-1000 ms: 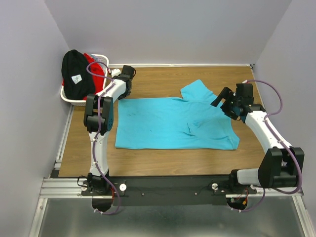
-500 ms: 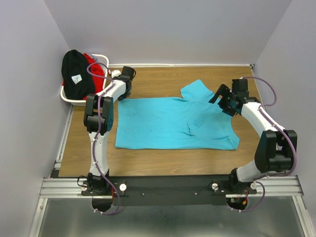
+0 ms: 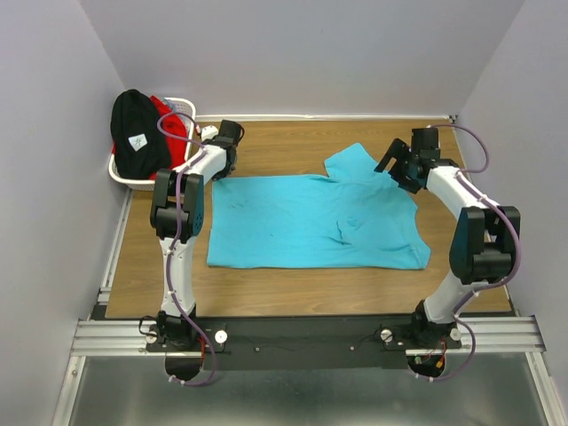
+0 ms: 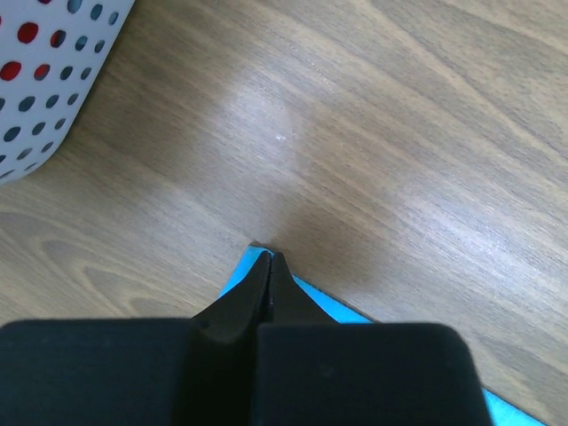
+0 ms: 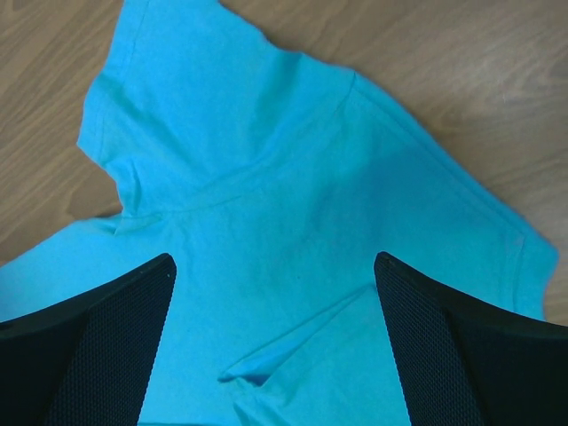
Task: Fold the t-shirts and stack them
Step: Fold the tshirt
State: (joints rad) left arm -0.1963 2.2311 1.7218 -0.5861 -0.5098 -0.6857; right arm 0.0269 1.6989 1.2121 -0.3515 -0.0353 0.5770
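A turquoise t-shirt (image 3: 311,222) lies spread flat on the wooden table, one sleeve (image 3: 353,163) pointing to the far side. My left gripper (image 3: 216,177) is at its far left corner, shut on that corner (image 4: 238,275); only a thin blue edge shows beside the closed fingers (image 4: 253,293). My right gripper (image 3: 392,170) hovers wide open over the shirt's far right shoulder (image 5: 266,177), with nothing between its fingers. A black t-shirt (image 3: 135,133) with a small white label and a red t-shirt (image 3: 169,117) sit heaped in the basket.
The white lattice basket (image 3: 133,184) stands at the far left corner, close to my left gripper, and its wall (image 4: 44,80) shows in the left wrist view. Grey walls close in the table on three sides. A small fold (image 5: 293,346) wrinkles the shirt.
The left gripper has closed on the shirt's corner. The right arm has swung toward the far side and left, bringing its open gripper over the shirt's shoulder.
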